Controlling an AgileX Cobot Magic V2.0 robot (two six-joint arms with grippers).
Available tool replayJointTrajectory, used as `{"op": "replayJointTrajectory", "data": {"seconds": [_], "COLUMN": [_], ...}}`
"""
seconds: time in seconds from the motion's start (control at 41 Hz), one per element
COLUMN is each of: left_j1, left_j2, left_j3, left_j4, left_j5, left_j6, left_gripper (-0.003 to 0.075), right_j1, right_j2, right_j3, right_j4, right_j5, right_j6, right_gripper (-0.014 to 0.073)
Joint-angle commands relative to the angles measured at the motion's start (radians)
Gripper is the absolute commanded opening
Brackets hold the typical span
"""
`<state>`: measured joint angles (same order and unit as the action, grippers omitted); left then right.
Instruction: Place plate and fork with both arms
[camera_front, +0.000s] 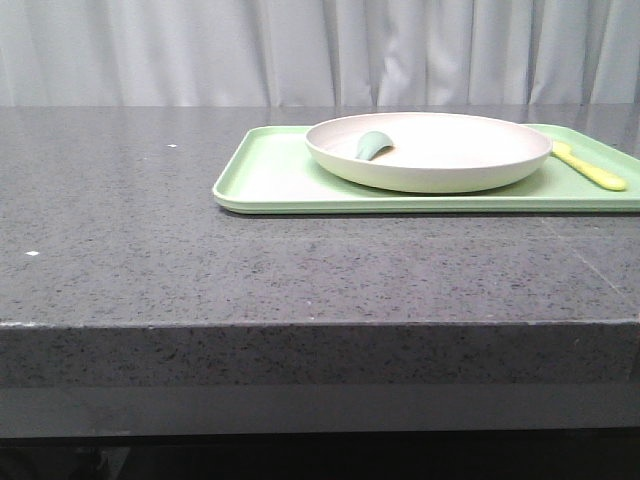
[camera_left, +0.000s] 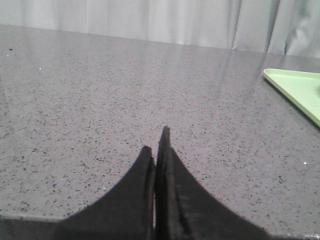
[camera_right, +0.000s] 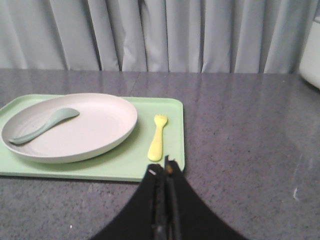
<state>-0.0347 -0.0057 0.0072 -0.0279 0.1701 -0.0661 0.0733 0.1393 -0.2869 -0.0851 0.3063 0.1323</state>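
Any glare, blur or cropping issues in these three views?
Front view: even soft light, faint sheen on the counter, tray cropped at the right edge. Left wrist view: pale glare streaks on the counter, left hand a dark, soft silhouette. Right wrist view: plate and fork sharp, right hand blurred.

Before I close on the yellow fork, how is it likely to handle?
The fork looks like thin plastic, so probably light and stiff. It lies flat on the smooth green tray beside the plate, so it may skid rather than roll when nudged.
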Motion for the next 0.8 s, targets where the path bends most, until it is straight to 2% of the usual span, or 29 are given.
{"op": "replayJointTrajectory", "data": {"seconds": [0.0,0.073,0.268,0.439,0.78], "left_j1": [0.002,0.002,0.002,0.002,0.002], "left_j2": [-0.021,-0.021,-0.021,-0.021,-0.021], "left_j3": [0.000,0.000,0.000,0.000,0.000], "left_j4": [-0.010,-0.010,-0.010,-0.010,-0.010], "left_j5": [-0.082,-0.082,-0.082,-0.084,-0.084], "left_j6": [0.000,0.000,0.000,0.000,0.000], "left_gripper": [-0.0018,-0.0018,-0.0018,-0.0018,-0.0018], "right_j1": [0.001,0.001,-0.002,-0.001,-0.001], "right_j2": [-0.005,-0.035,-0.174,-0.168,-0.168], "right_j3": [0.043,0.120,0.310,0.311,0.310], "right_j4": [0.085,0.134,0.154,0.154,0.154], "right_j5": [-0.132,-0.177,-0.215,-0.140,-0.132], "right_j6": [-0.098,-0.143,-0.142,-0.142,-0.142], "right_gripper": [-0.0067,-0.0067,-0.0067,-0.0067,-0.0067]}}
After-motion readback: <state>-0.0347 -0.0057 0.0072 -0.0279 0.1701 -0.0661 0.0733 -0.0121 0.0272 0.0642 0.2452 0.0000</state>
